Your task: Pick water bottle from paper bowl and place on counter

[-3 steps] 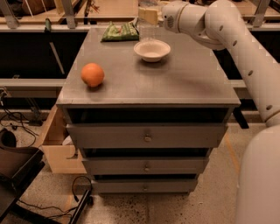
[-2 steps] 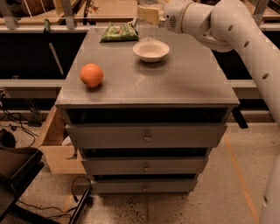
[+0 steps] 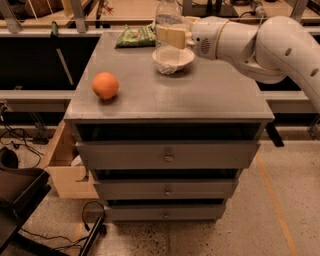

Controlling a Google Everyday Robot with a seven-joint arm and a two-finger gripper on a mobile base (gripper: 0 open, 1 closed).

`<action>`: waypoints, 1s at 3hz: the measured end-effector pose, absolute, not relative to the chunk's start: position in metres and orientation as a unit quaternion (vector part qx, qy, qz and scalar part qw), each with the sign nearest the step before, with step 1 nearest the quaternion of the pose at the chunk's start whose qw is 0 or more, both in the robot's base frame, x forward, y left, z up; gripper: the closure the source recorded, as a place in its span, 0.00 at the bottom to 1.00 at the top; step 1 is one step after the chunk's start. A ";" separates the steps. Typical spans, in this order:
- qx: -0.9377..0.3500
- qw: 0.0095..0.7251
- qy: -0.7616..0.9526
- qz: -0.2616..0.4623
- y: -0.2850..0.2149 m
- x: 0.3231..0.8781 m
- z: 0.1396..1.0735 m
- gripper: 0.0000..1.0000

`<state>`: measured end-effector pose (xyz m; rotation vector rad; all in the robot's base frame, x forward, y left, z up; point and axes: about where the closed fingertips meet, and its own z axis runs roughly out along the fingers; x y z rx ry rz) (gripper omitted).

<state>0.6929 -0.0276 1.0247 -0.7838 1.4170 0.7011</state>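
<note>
A workshop or lab, I'd say: a grey metal three-drawer cabinet [image 3: 165, 157] with a flat grey worktop [image 3: 200, 95], a speckled concrete floor [image 3: 250, 230], loose black cables [image 3: 20, 135] at left and wooden workbenches [image 3: 130, 9] along the top edge. My jaws, upper middle, clasp the clear plastic water bottle [image 3: 167, 14].

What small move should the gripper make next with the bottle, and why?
Probably carry it on a little, away from the bowl. The gripper is closed around the water bottle, whose base appears to be clear of the paper bowl. It is already lifted out, so it can move on to bare counter.
</note>
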 end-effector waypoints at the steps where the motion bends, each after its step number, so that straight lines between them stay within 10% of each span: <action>1: -0.346 0.622 0.618 0.334 -0.017 0.662 1.004 1.00; 3: -0.355 0.601 0.605 0.383 0.008 0.635 0.973 1.00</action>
